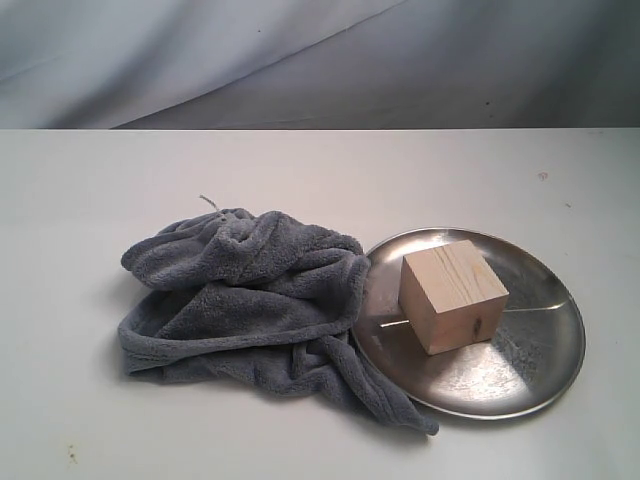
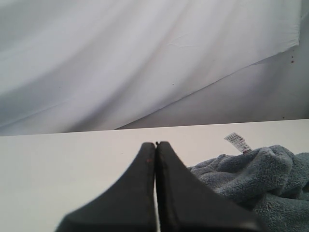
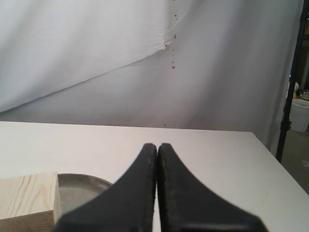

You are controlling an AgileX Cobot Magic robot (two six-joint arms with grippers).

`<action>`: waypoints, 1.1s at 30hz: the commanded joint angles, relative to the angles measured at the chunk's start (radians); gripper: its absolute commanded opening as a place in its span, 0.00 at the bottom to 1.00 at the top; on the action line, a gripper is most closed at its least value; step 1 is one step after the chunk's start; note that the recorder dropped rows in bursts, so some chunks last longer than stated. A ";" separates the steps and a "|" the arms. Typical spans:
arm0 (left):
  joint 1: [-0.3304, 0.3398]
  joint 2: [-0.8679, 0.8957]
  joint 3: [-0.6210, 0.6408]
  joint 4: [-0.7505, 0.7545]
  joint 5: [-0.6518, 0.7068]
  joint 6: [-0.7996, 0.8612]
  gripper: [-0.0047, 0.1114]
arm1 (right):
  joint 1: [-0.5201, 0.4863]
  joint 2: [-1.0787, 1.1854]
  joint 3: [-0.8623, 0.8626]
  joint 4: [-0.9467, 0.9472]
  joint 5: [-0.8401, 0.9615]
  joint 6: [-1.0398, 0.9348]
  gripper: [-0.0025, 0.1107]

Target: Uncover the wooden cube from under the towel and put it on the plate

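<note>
Right gripper (image 3: 157,147) closed, wooden cube (image 3: 26,197) near

You will find only one printed item here: a small white care label (image 2: 238,142) sticking out from the far edge of the towel (image 2: 263,181), best seen in the left wrist view. It carries rows of dark print, but they are too small and blurred for you to read.

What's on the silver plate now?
The pale wooden cube sits on the round silver metal plate. The fluffy grey-blue towel overlaps its left rim, hiding that edge and anything beneath.
</note>
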 commanded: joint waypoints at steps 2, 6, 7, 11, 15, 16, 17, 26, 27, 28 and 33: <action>0.002 -0.004 0.004 -0.002 -0.011 -0.002 0.04 | -0.009 -0.003 0.003 -0.053 0.006 -0.007 0.02; 0.002 -0.004 0.004 -0.002 -0.011 -0.002 0.04 | -0.009 -0.003 0.003 -0.051 0.006 -0.007 0.02; 0.002 -0.004 0.004 -0.002 -0.011 -0.002 0.04 | -0.009 -0.003 0.003 -0.051 0.006 -0.007 0.02; 0.002 -0.004 0.004 -0.002 -0.011 -0.002 0.04 | -0.009 -0.003 0.003 -0.051 0.006 -0.007 0.02; 0.002 -0.004 0.004 -0.002 -0.011 -0.002 0.04 | -0.009 -0.003 0.003 -0.051 0.006 -0.007 0.02; 0.002 -0.004 0.004 -0.002 -0.011 -0.002 0.04 | -0.009 -0.003 0.003 -0.051 0.006 -0.007 0.02; 0.002 -0.004 0.004 -0.002 -0.011 -0.002 0.04 | -0.009 -0.003 0.003 -0.051 0.006 -0.007 0.02; 0.002 -0.004 0.004 -0.002 -0.011 -0.002 0.04 | -0.009 -0.003 0.003 -0.051 0.006 -0.007 0.02; 0.002 -0.004 0.004 -0.002 -0.011 -0.002 0.04 | -0.009 -0.003 0.003 -0.051 0.006 -0.007 0.02; 0.002 -0.004 0.004 -0.002 -0.011 -0.002 0.04 | -0.009 -0.003 0.003 -0.051 0.006 -0.007 0.02; 0.002 -0.004 0.004 -0.002 -0.011 -0.002 0.04 | -0.009 -0.003 0.003 -0.051 0.006 -0.007 0.02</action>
